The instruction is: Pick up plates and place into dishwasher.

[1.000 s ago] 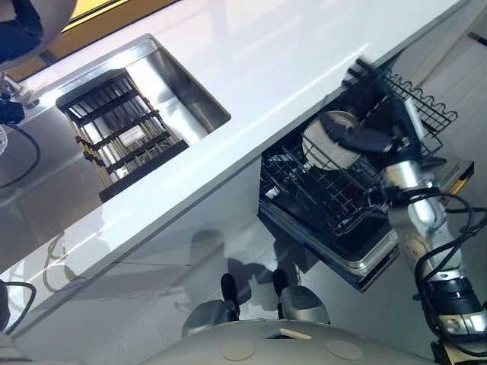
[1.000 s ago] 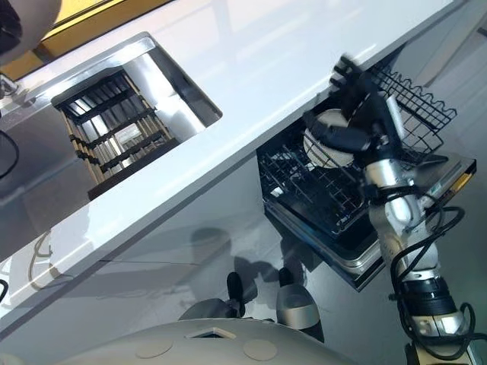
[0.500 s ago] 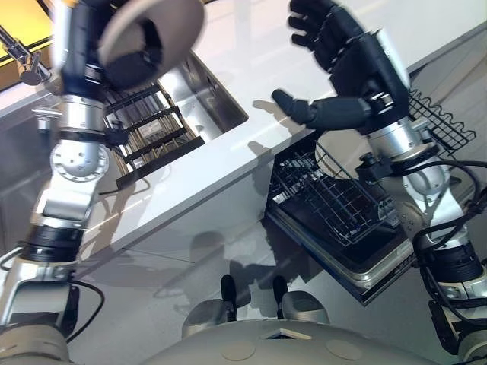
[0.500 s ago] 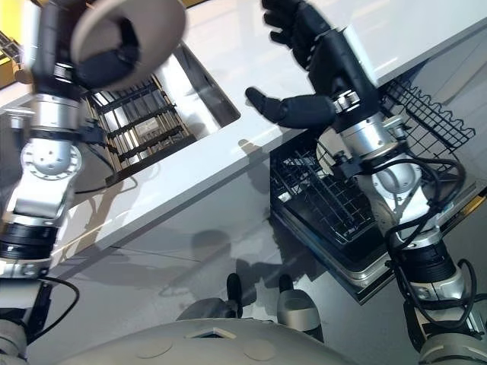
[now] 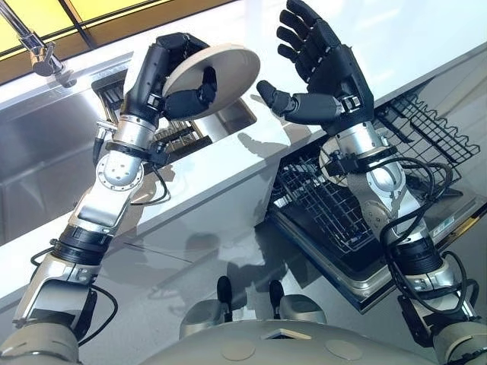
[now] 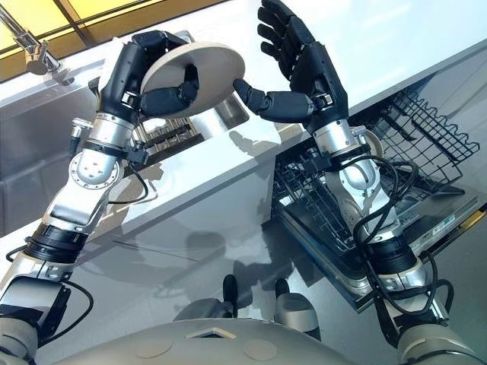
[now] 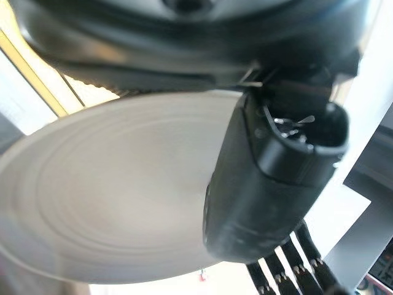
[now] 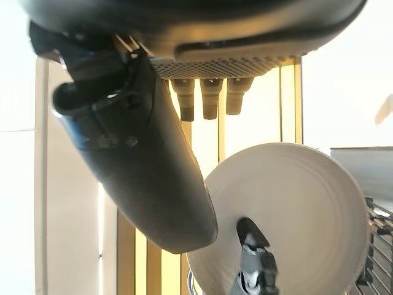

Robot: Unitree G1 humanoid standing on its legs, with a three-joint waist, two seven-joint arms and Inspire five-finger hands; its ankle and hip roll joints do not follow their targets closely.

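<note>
- Your left hand (image 5: 156,72) has the plate (image 5: 224,65) pinched, fingers curled over its rim and the thumb across its face, raised above the counter (image 5: 251,148) by the sink (image 5: 46,144).
- Your right hand (image 5: 335,72) holds nothing. It is spread wide, palm towards the plate, with its thumb tip just beside the plate's edge, not touching as far as the eye views show.
- The left wrist view gives you what the eye views cannot: the thumb (image 7: 270,184) lies flat on the plate's ringed face.
- The right wrist view shows most of the round plate past the right hand's straight fingers (image 8: 209,98), with the left thumb dark on its lower part.
- The eye views show the dishwasher rack (image 5: 327,205), pulled out below the counter under the right arm and well apart from the plate.
- The tap (image 5: 38,46) stands behind the sink's far edge.
</note>
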